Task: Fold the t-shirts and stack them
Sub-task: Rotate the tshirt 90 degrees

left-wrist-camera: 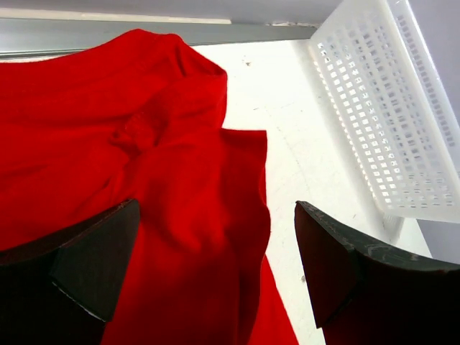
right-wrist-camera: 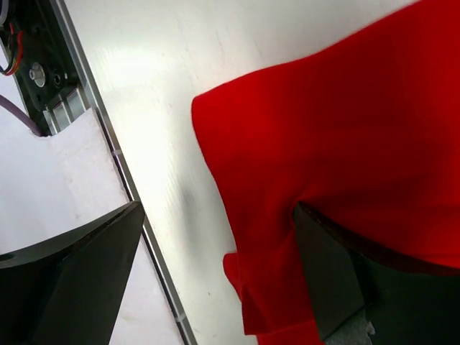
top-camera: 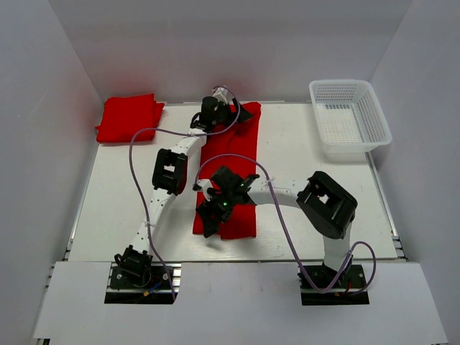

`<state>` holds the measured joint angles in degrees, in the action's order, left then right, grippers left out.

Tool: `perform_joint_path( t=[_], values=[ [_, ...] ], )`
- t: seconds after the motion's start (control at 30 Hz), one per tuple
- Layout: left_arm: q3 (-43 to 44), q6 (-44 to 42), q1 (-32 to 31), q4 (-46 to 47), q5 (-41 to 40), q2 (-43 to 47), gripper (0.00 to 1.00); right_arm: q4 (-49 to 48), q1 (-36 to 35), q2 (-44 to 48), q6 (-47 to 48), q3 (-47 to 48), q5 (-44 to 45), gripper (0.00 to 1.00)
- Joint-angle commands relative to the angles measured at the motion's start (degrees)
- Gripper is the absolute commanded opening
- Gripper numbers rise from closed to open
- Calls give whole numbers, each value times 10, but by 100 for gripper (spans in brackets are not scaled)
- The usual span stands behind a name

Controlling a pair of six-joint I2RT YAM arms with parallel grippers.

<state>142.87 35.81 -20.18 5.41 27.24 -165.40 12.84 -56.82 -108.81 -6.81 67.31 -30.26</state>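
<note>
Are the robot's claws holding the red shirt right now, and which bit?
Nothing is held. The left gripper and the right gripper both stand open at the two ends of the spread t-shirt, with no cloth pinched between them.

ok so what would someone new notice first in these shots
A bright red t-shirt lies in a long strip in the middle, the left gripper open over its far end, the right gripper open over its near end. A folded red pile sits far left, a white mesh basket far right.
</note>
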Motion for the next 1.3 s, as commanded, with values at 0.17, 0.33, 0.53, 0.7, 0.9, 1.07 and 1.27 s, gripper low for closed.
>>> perform_joint_path(
  t=[0.17,0.33,0.53,0.7,0.9,1.07,1.27],
  values=[
    [-29,14,6,-34,-22,-13,100,22,-11,-18,22,19,-4,90],
    [-45,-2,6,-34,-34,33,100,36,-8,17,28,31,38,90],
    [-40,-16,12,-51,-34,141,100,34,-8,125,37,52,84,90],
    [-61,-100,18,-185,-75,277,100,31,-5,218,-15,14,145,90],
    [-198,-193,18,-374,-212,509,100,40,1,383,-124,-88,263,90],
    [-494,-141,13,-487,-304,711,100,144,12,456,-207,-155,351,90],
    [-865,-58,8,-453,-219,975,100,222,15,440,-304,-196,319,90]
  ],
)
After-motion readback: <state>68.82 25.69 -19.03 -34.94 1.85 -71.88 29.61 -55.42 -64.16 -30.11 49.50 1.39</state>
